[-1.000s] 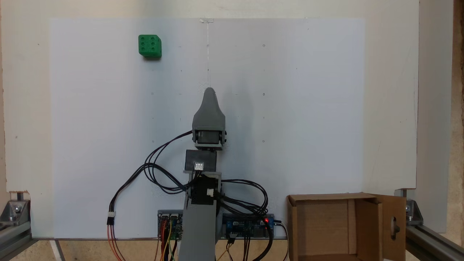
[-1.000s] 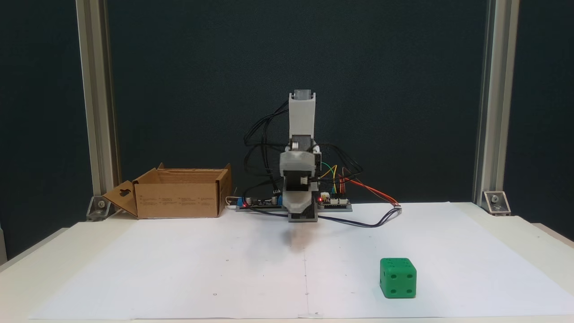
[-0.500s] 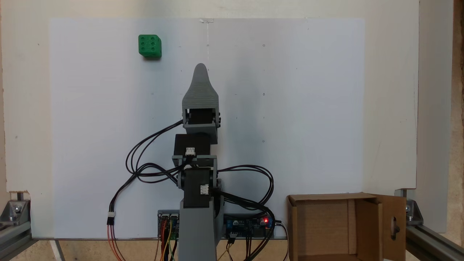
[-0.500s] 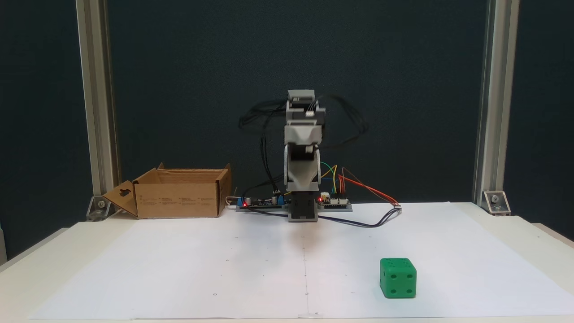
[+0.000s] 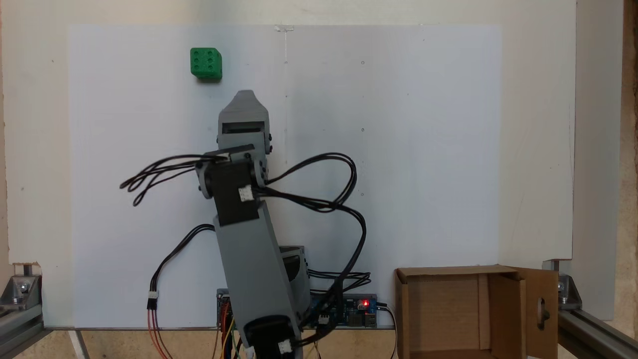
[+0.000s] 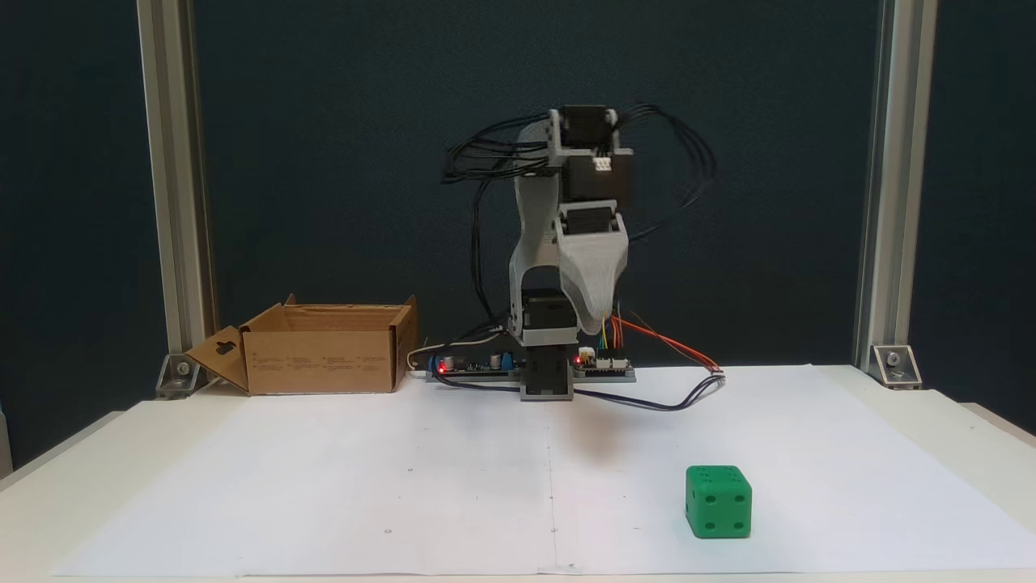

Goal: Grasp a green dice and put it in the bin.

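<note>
Green dice (image 6: 718, 501) nearest the front-facing fixed camera, flat on the white paper sheet (image 6: 324, 486), toward the right of that view; face toward the camera shows 4 pips. From above it sits near the far left corner of the sheet (image 5: 206, 63), 6 pips up. Nothing touching it.

Handling, judged: rigid plastic cube, probably light, smooth sides with rounded edges, so it could slip or twist out of a skewed pinch. Best hold looks to be 2 opposite flat side faces, squarely, low enough that the pads clear the rounding. It is about as wide as the gripper, so the jaws need to open nearly full.

Farther back, gripper (image 6: 597, 324) hangs raised above the sheet, tip down, well apart from the dice and behind it. From above the tip (image 5: 245, 94) points toward the dice, short of it. Jaws lie one behind the other in both fixed views; open or closed, cannot tell.

Against 0.5 s ago: arm has lifted and swung toward the dice side, elbow higher, cables (image 6: 494, 154) thrown outward. Dice and bin unmoved.

Farthest, bin (image 6: 324, 348) beside the arm base, left in the front view, flaps open, cutout flap outward; lower right from above (image 5: 473, 309). Interior looks empty. Reach under way, no grasp yet.
</note>
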